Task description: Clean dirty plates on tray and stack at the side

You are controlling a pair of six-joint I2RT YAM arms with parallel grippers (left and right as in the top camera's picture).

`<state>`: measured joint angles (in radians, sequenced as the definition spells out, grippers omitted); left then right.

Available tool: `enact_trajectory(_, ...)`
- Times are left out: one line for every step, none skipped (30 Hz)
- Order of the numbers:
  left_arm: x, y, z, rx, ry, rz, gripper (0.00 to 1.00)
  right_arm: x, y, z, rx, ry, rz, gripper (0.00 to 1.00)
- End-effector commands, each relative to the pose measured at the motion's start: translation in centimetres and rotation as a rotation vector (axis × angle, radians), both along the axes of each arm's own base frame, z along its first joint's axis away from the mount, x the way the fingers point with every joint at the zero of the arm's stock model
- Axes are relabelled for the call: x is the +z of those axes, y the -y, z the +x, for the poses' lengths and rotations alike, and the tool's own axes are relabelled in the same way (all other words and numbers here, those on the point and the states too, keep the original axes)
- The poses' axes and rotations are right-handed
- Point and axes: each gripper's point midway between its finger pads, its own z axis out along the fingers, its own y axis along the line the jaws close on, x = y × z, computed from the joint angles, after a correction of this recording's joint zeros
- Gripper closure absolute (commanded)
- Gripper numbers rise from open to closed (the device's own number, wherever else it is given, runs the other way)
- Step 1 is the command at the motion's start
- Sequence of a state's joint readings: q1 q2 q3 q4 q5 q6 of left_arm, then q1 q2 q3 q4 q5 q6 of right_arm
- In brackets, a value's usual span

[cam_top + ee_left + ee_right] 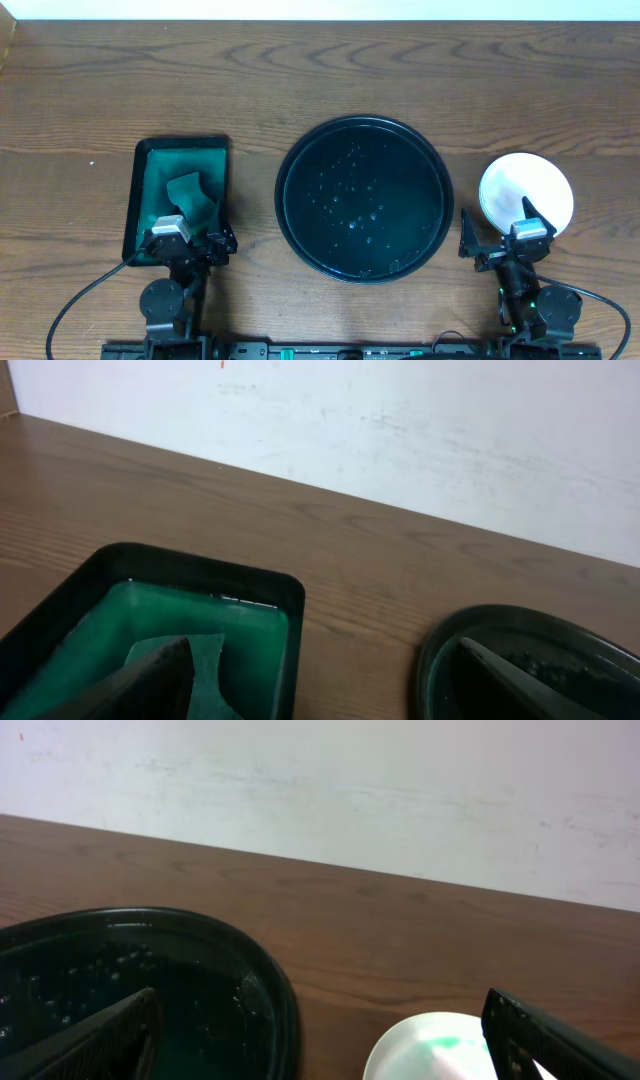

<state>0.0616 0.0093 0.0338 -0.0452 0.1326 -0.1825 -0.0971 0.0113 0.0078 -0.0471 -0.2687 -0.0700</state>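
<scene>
The round black tray (300, 235) sits mid-table, its glossy floor wet with droplets and no plate on it. A pale round plate (527, 185) lies on the wood to its right, and the right wrist view shows a faint green smear at the centre of this plate (425, 1055). My right gripper (503, 240) hovers open at the plate's near edge, between tray and plate, holding nothing. In its wrist view the right gripper (320, 1000) spans from the tray rim (275, 985) to the plate. My left gripper (190, 248) is open and empty at the near end of the green tray.
A small rectangular dark green tray (140, 200) at the left holds green liquid and a folded green cloth (192, 192). The left wrist view shows the cloth (215, 660), the green tray's rim (290, 595) and the black tray's edge (435, 655). A white wall stands behind the table.
</scene>
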Motion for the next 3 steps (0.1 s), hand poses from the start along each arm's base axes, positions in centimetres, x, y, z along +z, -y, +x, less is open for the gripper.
enact_trajectory(-1.56,0.22,0.05,-0.013,-0.034,0.003,0.18,-0.04,0.21,0.0,-0.01,0.001,0.002,0.01)
enact_trajectory(-1.56,0.22,0.05,-0.013,-0.034,0.003,0.18,-0.04,0.21,0.0,-0.01,0.001,0.002,0.01)
enact_trajectory(-1.56,0.22,0.05,-0.013,-0.034,0.003,0.18,-0.04,0.21,0.0,-0.01,0.001,0.002,0.01)
